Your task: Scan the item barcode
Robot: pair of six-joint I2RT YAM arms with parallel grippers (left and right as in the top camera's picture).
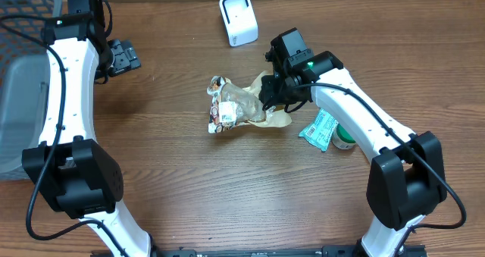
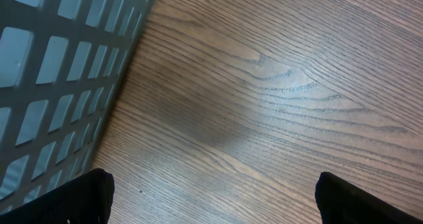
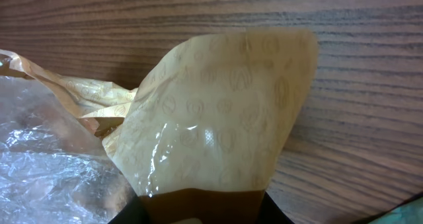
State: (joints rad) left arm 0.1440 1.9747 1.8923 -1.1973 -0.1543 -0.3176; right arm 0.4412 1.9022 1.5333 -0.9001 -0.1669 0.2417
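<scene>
The item is a crinkled clear and tan plastic snack package with a printed end, lying mid-table. My right gripper is shut on its tan flap, which fills the right wrist view above the jaws; clear film spreads to the left. A white barcode label shows on the printed end in the overhead view. A white barcode scanner stands at the back, apart from the package. My left gripper hangs open over bare wood at the far left, its fingertips wide apart around nothing.
A grey mesh basket sits at the left edge, close beside the left gripper, with its wall in the left wrist view. A green packet and a green-topped round item lie under the right arm.
</scene>
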